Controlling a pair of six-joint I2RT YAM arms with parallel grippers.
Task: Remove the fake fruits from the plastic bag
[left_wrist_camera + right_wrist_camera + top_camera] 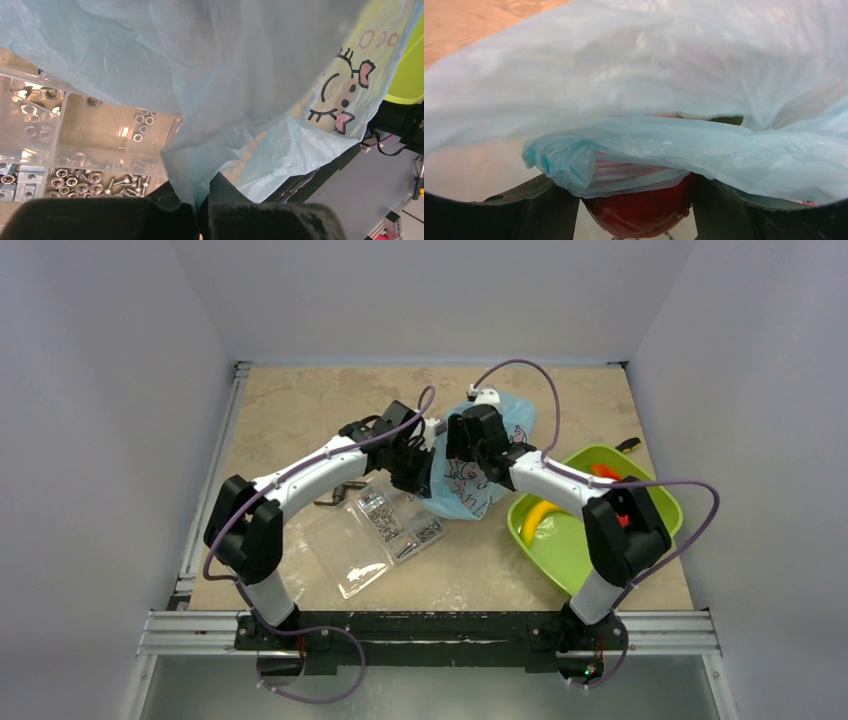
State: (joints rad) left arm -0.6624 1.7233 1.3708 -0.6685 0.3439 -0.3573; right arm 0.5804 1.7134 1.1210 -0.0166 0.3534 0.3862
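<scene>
We note white link shells on the left arm (pixel 310 468) and right arm (pixel 545 475), joined by bulky black joint housings (pixel 250 530). A purple cable (pixel 700 515) runs loosely along each arm to its black base (pixel 572 628). A white connector (pixel 487 396) ends the cable at the right wrist. The left gripper (pixel 200 207) and right gripper (pixel 636 200) carry matte black, rounded fingers (pixel 539 210).

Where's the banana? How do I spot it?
Find the lime-green tray on the table's right side. The banana lies along its left wall, nearest the blue bag. It is curved and yellow; the other pieces in there are reddish.
</scene>
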